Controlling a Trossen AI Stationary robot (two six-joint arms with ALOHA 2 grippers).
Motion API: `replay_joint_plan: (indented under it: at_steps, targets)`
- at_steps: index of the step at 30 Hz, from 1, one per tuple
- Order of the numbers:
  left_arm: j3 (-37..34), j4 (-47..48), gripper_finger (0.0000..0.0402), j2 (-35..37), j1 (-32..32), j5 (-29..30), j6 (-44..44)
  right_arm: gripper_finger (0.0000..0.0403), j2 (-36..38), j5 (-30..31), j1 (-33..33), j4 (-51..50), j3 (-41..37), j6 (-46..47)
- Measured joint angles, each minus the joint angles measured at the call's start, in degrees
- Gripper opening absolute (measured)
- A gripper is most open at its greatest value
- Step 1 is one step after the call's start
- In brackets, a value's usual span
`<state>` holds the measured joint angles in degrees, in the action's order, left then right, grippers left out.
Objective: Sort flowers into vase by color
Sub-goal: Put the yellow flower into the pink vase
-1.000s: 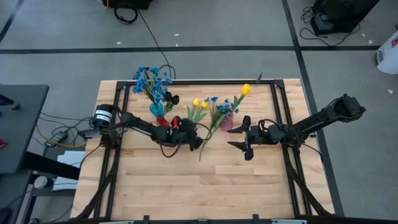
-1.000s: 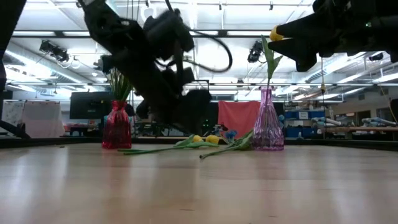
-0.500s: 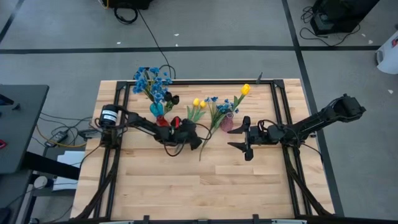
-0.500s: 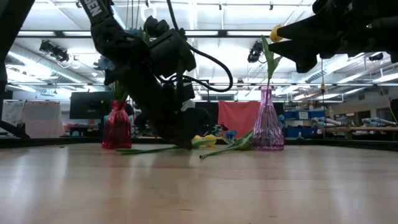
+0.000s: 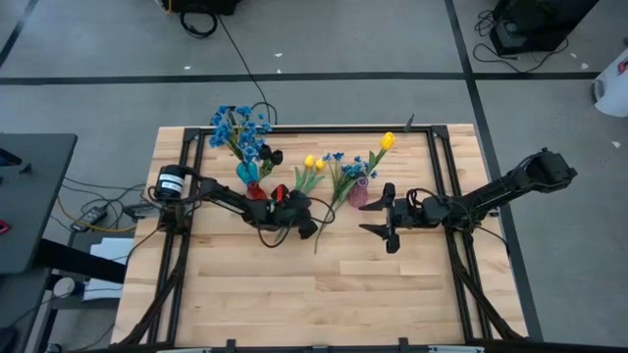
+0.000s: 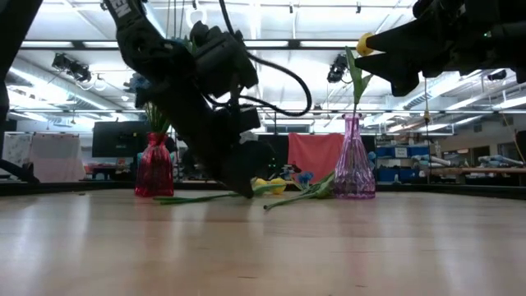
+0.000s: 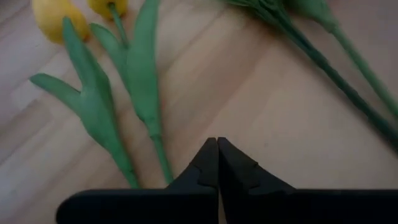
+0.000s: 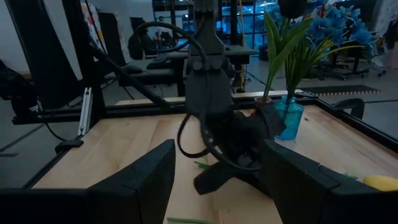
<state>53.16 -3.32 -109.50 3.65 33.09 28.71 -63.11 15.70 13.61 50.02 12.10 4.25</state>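
Note:
Two yellow tulips (image 5: 314, 163) (image 7: 53, 18) lie on the wooden table, their green stems (image 7: 158, 146) running toward my left gripper (image 5: 312, 227) (image 7: 217, 146). That gripper is shut, its tips low at the tabletop (image 6: 245, 189) just beside the stems, with nothing seen between the fingers. A blue flower (image 5: 339, 172) lies next to the tulips. A purple vase (image 5: 358, 193) holds one yellow tulip (image 5: 389, 140). A teal vase (image 5: 247, 174) holds blue flowers (image 5: 235, 126). My right gripper (image 5: 378, 218) (image 8: 217, 186) hangs open above the table, to the purple vase's right. My left gripper comes slanting down from the table's left, its shut fingertips (image 7: 208, 155) at the tabletop right beside the nearer tulip stem (image 7: 163, 168). No stem shows between the fingers. Whether a finger touches the stem or the wood, I cannot tell.
A red vase (image 5: 257, 191) (image 6: 154, 168) with a dark tulip (image 5: 277, 157) stands close behind my left arm. The blue flower's long stem (image 5: 322, 230) runs toward the near edge. A black frame (image 5: 437, 196) borders the table. Bare wood lies toward the near edge (image 5: 314, 294).
My left gripper has sunk toward the table at the lower ends of the tulip stems, rolled a little, and shut. The tulips and the blue flower lie where they were.

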Motion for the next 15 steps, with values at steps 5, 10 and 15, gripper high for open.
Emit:
replay_joint_plan:
  at_steps: [5, 10, 15]
  targets:
    - [-0.12, 1.37, 0.0004, 3.69, 1.51, 1.14, 0.06, 0.0244, 0.0, -0.37, 0.0, -0.19, 0.0, 0.02]
    - [-0.13, 0.08, 0.0018, 4.23, 1.05, 3.49, 0.95, 0.0244, 0.0, -0.37, 0.0, -0.11, 0.0, 0.03]
    - [-0.08, 0.41, 0.0069, 3.7, 0.1, 7.84, 1.25, 0.0244, 0.0, -0.39, 0.0, -0.01, 0.0, 0.47]
